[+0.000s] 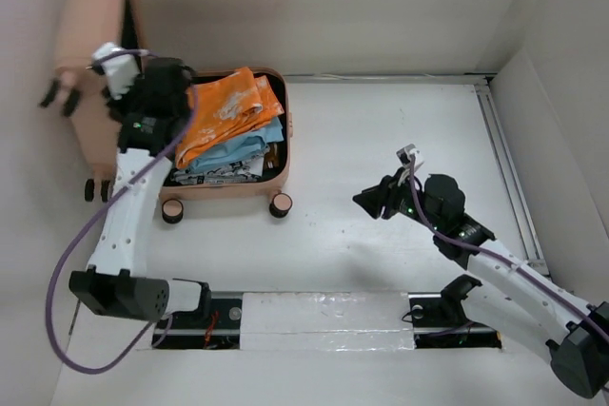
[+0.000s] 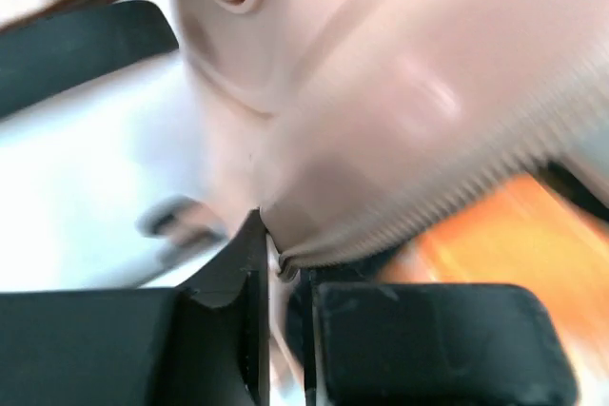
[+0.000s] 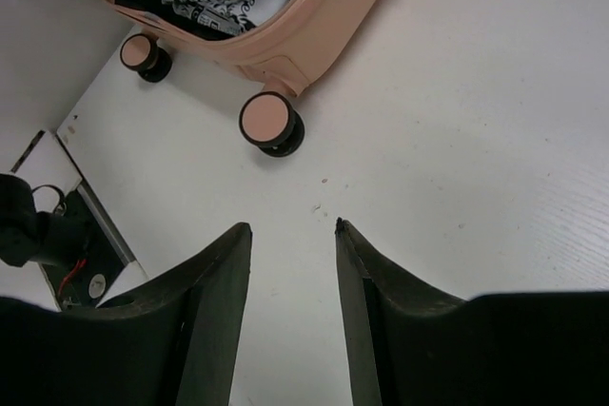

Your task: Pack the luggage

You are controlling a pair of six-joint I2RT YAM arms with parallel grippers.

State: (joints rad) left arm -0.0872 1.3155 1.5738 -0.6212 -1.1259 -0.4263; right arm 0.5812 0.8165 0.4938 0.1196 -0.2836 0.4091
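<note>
The pale pink luggage (image 1: 228, 192) lies open at the back left, its lid (image 1: 90, 26) standing upright against the left wall. Folded clothes fill the base, with an orange garment (image 1: 224, 111) on top and blue and printed ones below. My left gripper (image 1: 166, 78) is at the inner edge of the lid; in the left wrist view (image 2: 285, 273) its jaws are shut on the ribbed zipper edge of the pink shell (image 2: 400, 92), with the orange garment (image 2: 514, 235) to the right. My right gripper (image 1: 366, 202) hovers open and empty over the table, right of the luggage (image 3: 324, 26).
The luggage wheels (image 1: 281, 204) (image 3: 266, 121) stick out toward me at the base's near edge. White walls close in the left, back and right, with a rail (image 1: 504, 159) along the right. A slotted mounting strip (image 1: 324, 325) runs along the near edge.
</note>
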